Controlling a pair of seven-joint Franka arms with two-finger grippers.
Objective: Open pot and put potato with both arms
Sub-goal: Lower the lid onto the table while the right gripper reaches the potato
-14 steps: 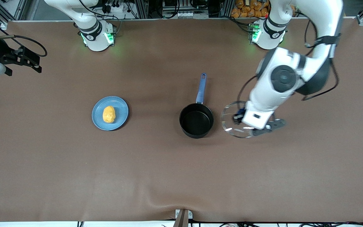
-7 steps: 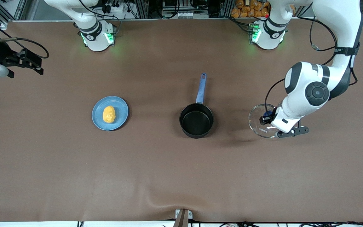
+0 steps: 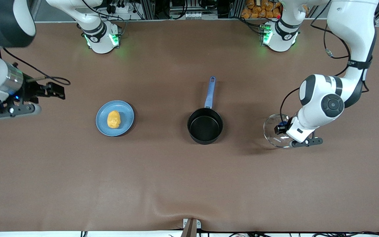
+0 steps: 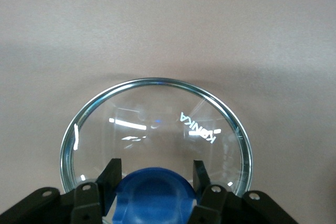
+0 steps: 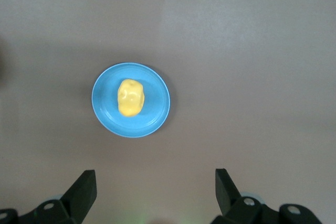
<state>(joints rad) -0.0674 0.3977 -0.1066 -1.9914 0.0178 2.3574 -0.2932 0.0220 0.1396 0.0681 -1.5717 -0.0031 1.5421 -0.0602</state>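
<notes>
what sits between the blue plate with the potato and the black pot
Nothing: in the front view only bare brown table lies between the flat blue plate holding the yellow-orange potato and the black saucepan.

Right pincer [image 3: 56, 90] nearer plate [image 3: 127, 115].

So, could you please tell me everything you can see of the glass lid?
The glass lid is a round, clear disc with a thin metal rim, a blue knob at its centre and white lettering on the glass. The left gripper holds it by that knob, fingers shut on either side. It sits level, beside the pot, toward the left arm's end of the table; whether it rests on the table cannot be told.
</notes>
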